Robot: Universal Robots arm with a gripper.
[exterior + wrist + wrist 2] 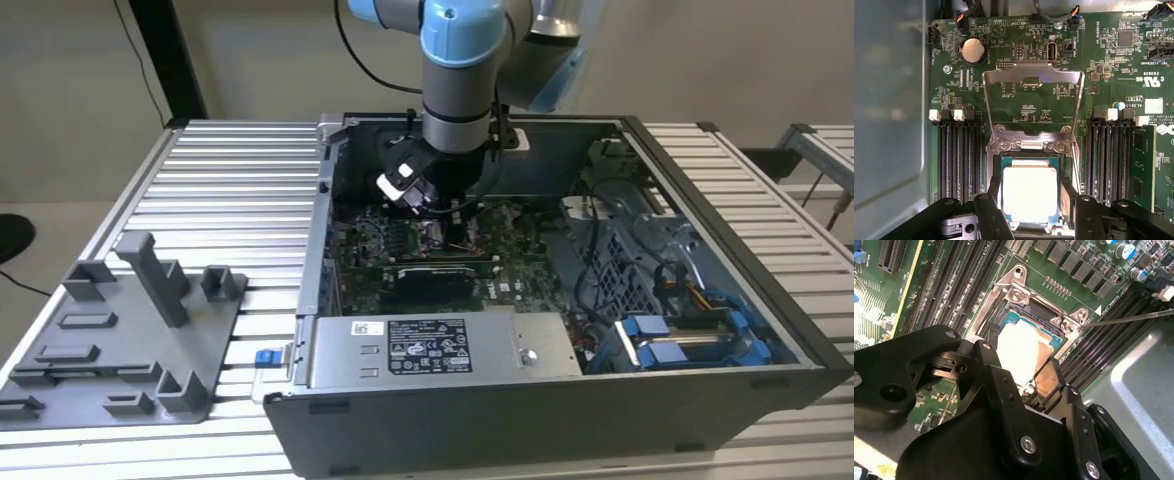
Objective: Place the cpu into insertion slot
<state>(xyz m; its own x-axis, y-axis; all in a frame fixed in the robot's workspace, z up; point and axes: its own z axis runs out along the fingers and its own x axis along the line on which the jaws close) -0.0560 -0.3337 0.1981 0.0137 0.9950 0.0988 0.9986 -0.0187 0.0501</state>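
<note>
The cpu [1030, 194] [1021, 347], a small square chip with a bright metal face and a green rim, lies level within the insertion slot [1029, 146] [1019, 292]. The slot's silver frame sits on the green motherboard, and its load plate [1033, 80] is swung up and open. My gripper [1030, 202] [1019, 365] [447, 225] reaches down into the computer case. Its black fingers [1069, 197] press against two opposite edges of the chip, so it is shut on the chip. The thin wire lever [1134, 317] sticks out beside the socket.
Black memory slots [956, 160] [1106, 160] run along both sides of the socket. The open case [534, 425] holds a grey box with a white label [441, 345] and blue-tabbed drive bays [667, 345]. A grey fixture tray [120, 340] lies on the slatted table at the exterior view's left.
</note>
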